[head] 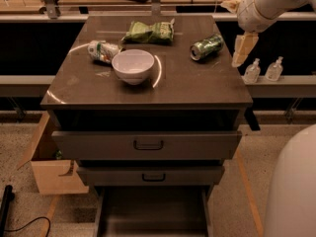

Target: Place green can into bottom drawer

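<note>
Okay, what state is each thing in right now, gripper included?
Green can: on its side on the cabinet top.
Whitish can: on its side.
White bowl: upright, looks empty.
Snack bag: lying flat.
Bottom drawer: pulled open, nothing visible inside.
Gripper: in the air right of the green can, not touching it.
</note>
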Controlling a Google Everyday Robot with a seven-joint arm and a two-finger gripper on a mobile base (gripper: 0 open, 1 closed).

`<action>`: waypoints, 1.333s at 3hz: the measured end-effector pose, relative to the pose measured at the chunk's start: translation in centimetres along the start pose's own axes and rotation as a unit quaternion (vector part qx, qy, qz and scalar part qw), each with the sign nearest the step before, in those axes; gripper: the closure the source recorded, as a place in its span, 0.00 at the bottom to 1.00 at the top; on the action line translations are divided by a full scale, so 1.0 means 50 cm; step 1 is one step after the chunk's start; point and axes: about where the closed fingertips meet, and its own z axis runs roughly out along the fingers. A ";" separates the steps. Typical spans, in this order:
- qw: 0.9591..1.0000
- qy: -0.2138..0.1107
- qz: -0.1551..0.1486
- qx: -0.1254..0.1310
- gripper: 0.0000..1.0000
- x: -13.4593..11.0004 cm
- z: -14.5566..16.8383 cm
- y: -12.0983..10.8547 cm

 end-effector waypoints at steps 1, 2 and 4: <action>0.999 -0.022 -0.028 0.015 0.00 0.020 0.037 -0.011; 0.997 -0.044 -0.060 0.015 0.00 0.034 0.055 -0.030; 0.992 -0.078 -0.096 0.022 0.00 0.002 0.066 -0.070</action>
